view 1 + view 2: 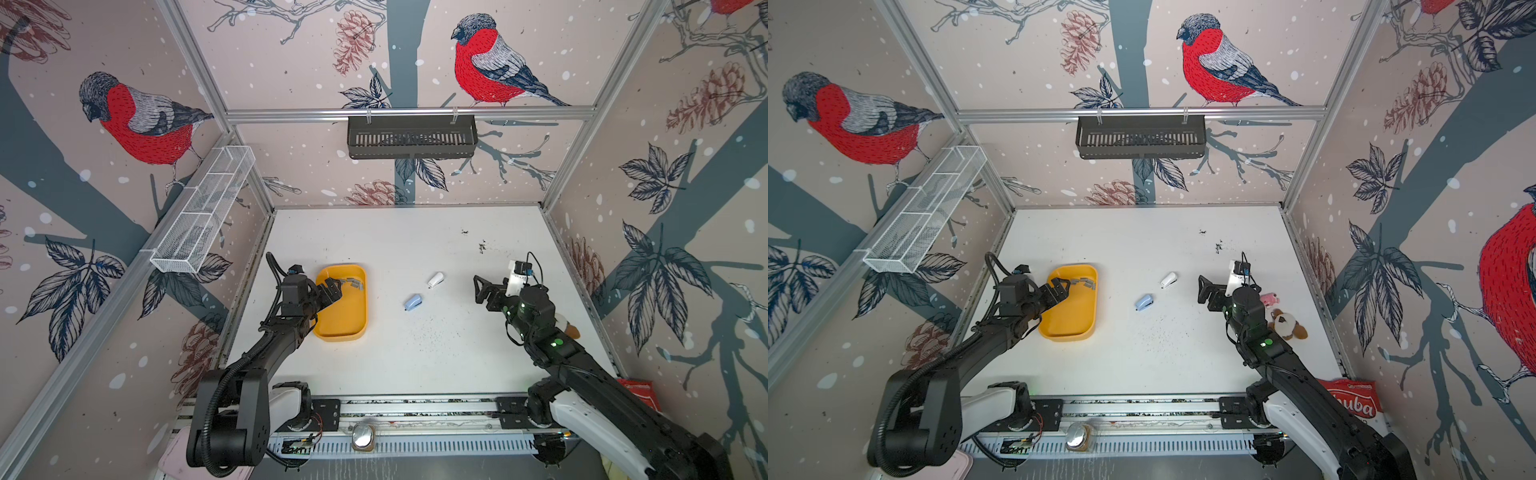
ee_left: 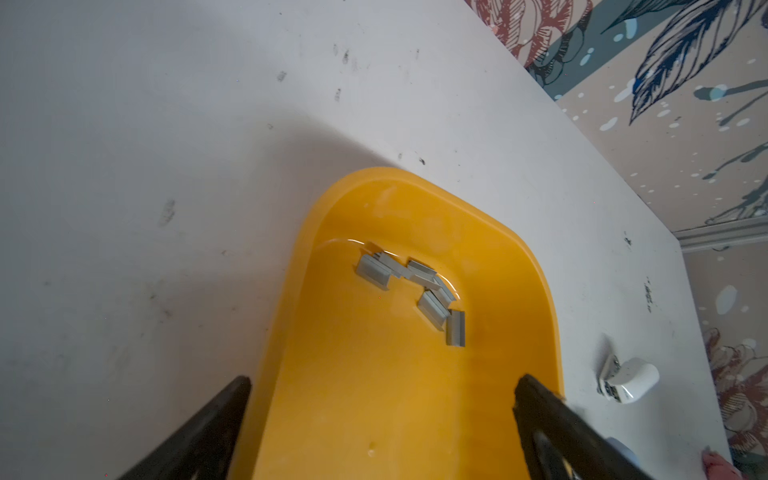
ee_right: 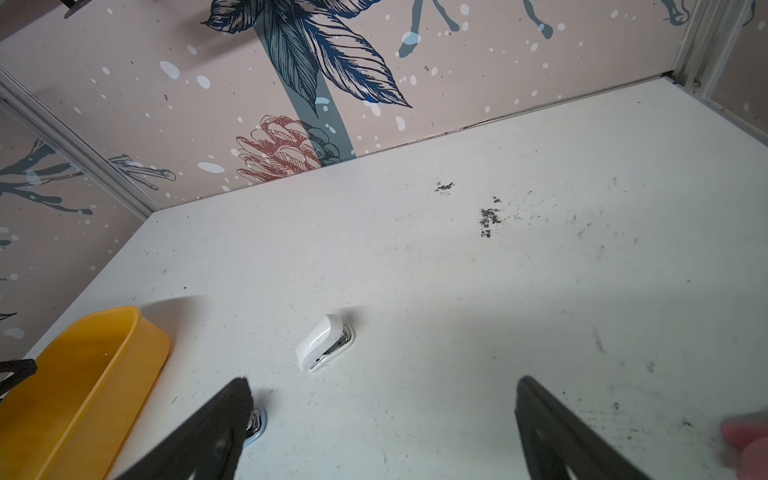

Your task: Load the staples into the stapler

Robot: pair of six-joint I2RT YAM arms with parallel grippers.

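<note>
Left gripper (image 2: pixel 384 382) hangs over the yellow tray (image 2: pixel 415 176), jaws wide apart, nothing in them. In both top views it sits over the tray's far half, tips near the staples (image 2: pixel 432 309) but not touching. Staples = a handful of short grey strips bunched at the far end of the tray floor. Some overlap or lean on each other, and one lies a bit apart on the gripper's side. Right gripper (image 3: pixel 384 382) is spread wide and empty too, held above the table (image 1: pixel 415 361), well apart from the tray. Two small staplers sit mid-table between the arms: white stapler (image 3: pixel 322 343) farther back, blue stapler (image 1: pixel 413 302) nearer. Both look shut; can't tell which one is meant for loading. Handling, my guess: strips are v. light and stiff but brittle, and a joined row prob snaps if bent or squeezed hard. Smooth metal on slick plastic, so they'll likely skate or flip when nudged. Best bet is the loose strip closest to the gripper, pinched across its two long sides, coming straight down w/ a gentle close. The overlapped ones risk lifting two at once or dragging neighbours. The tray wall is close behind the pile, so approach from the open side.
</note>
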